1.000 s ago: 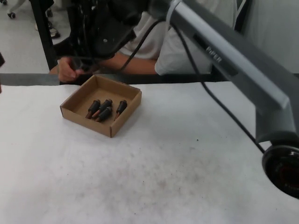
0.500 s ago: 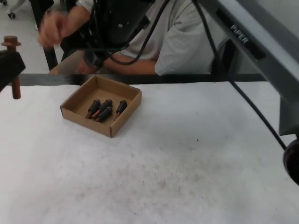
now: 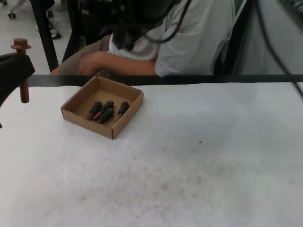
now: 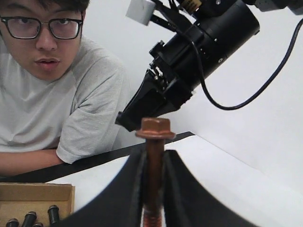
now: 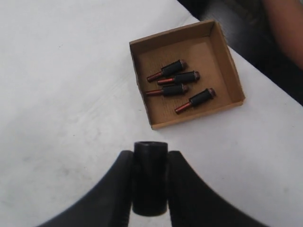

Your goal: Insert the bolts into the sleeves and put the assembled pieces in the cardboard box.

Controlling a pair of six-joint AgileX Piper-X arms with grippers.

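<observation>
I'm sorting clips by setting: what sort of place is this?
Probably a robotics lab bench: a white table, a cardboard box of sleeved bolts, and a robot's left claw gripping a bolt, its right claw a black sleeve.

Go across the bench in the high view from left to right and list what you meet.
Black left claw gripping an upright copper-coloured metal bolt → open brown cardboard box with four black-sleeved copper bolts lying inside → bare white bench cover.
</observation>
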